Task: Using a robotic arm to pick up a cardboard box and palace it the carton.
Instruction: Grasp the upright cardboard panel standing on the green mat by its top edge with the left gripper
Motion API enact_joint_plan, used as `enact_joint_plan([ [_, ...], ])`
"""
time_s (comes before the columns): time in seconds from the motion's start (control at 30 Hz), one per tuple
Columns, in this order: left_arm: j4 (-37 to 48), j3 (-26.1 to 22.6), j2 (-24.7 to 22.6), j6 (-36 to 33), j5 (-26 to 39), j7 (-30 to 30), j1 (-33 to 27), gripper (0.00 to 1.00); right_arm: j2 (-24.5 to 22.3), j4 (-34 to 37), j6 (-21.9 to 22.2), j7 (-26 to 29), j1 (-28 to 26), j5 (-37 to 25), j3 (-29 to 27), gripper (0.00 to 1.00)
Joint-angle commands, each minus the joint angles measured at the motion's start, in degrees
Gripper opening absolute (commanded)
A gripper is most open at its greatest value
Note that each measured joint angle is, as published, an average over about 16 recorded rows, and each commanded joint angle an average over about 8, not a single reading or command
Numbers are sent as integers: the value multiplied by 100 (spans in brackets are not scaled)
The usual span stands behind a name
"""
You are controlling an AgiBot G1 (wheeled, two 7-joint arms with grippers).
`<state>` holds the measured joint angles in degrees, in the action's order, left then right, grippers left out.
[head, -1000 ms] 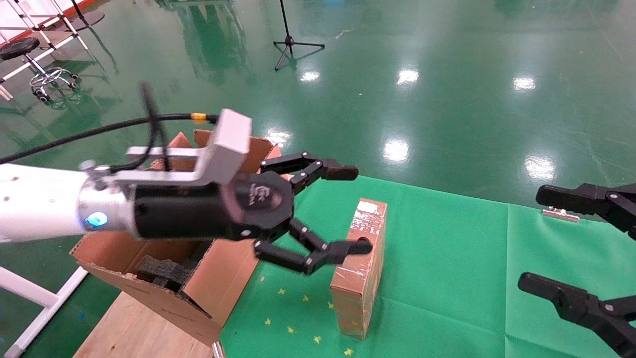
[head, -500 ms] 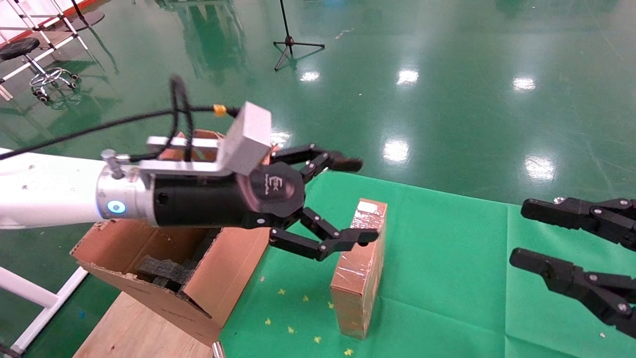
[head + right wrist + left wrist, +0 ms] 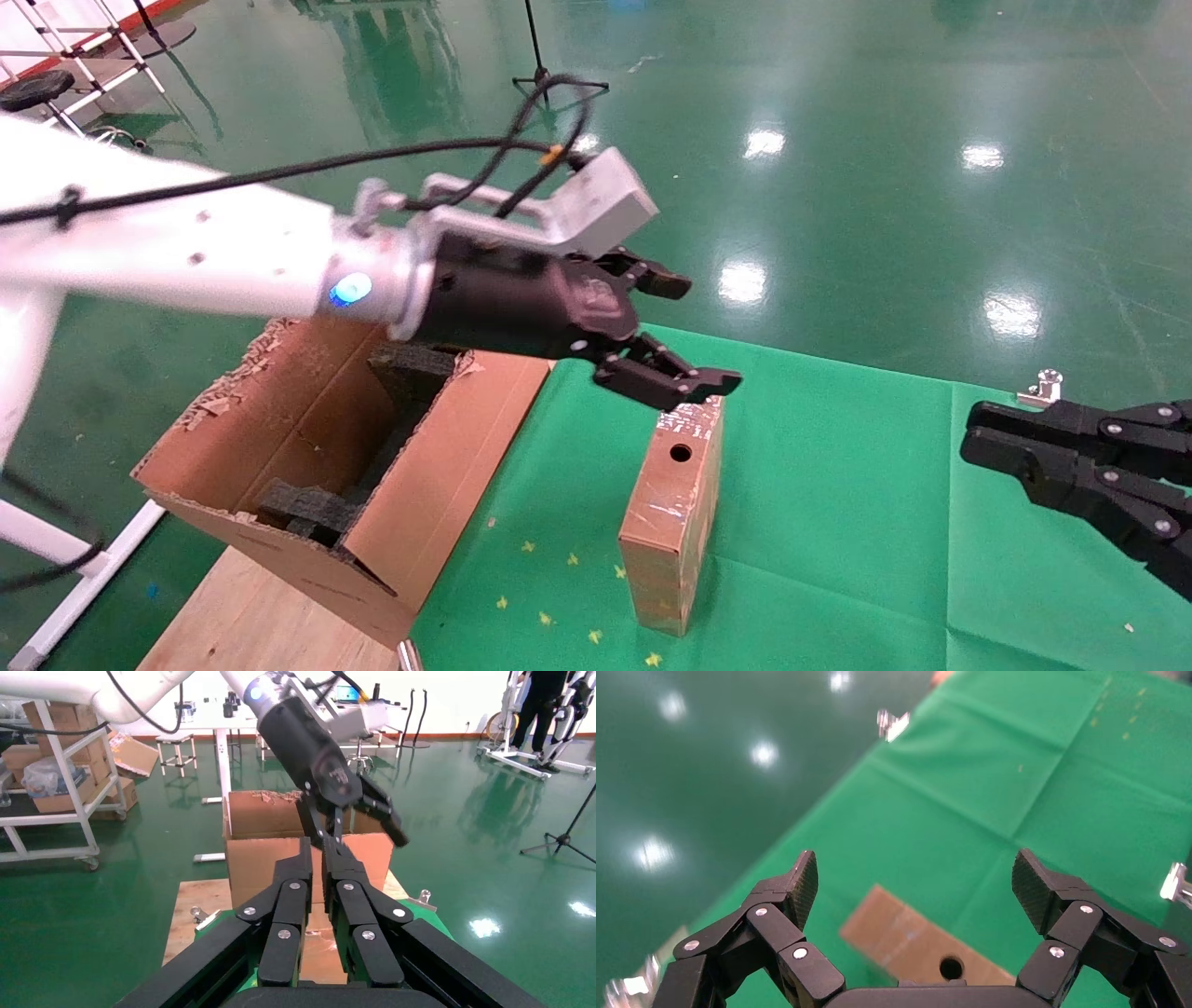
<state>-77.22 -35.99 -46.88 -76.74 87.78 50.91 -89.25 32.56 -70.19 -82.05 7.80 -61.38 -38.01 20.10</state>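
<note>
My left arm (image 3: 177, 247) reaches across from the left, above the carton (image 3: 307, 466), with its wrist angled slightly down. My left gripper (image 3: 694, 335) hangs spread wide above the far end of the cardboard box (image 3: 672, 522), holding nothing. The box stands on its long narrow edge on the green cloth (image 3: 838, 485), just beside the carton. My right gripper (image 3: 978, 438) waits at the right, fingers pressed together and empty.

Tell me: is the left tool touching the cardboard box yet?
Not yet. In the head view the left tool's lower finger overlaps the cardboard box's top end, hiding any gap. The left wrist view shows the open fingers astride the box, clear of its sides.
</note>
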Motion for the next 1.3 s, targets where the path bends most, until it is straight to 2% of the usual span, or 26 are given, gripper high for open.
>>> enact_joint_plan([
  [0.03, 11, -172, -189, -125, 251, 488, -265, 100, 0, 0, 0, 0, 0, 0, 0, 0],
  [0.37, 87, -1518, -1434, -1347, 2063, 3969, -1610, 100, 0, 0, 0, 0, 0, 0, 0, 0],
  [0.53, 155, -2441, -1873, -1453, 2274, 5678, -2001, 100, 0, 0, 0, 0, 0, 0, 0, 0],
  [0.63, 176, -2915, -2063, -1427, 2078, 6392, -2193, 100, 0, 0, 0, 0, 0, 0, 0, 0],
  [0.87, 239, -3463, -2297, -1305, 1656, 7107, -2335, 100, 0, 0, 0, 0, 0, 0, 0, 0],
  [1.3, 588, -3787, -2489, -1094, 1666, 7347, -2136, 100, 0, 0, 0, 0, 0, 0, 0, 1],
])
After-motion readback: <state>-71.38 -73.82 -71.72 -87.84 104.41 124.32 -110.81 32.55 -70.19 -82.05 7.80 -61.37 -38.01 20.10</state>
